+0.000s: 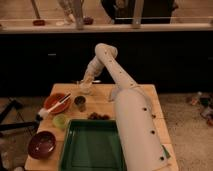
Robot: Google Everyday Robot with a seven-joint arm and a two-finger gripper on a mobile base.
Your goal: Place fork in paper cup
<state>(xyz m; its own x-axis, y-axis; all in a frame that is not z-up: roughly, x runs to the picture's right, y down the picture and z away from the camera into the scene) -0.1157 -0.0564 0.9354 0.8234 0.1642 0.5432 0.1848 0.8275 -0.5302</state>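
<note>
Over the paper cup (85,88) hangs the gripper (86,80), seemingly touching

The claw (86,82) sits near the back of the desk (102,95), left of centre, over the paper cup (85,89), which it largely covers; only a pale sliver of the cup shows. The fork cannot be made out anywhere. The white arm (132,120) hides the right part of the desk and the right edge of the green tray (90,147). The tray's near side is cut off by the bottom edge. Small dark items (98,116) beyond the tray are too blurred to name.
</note>
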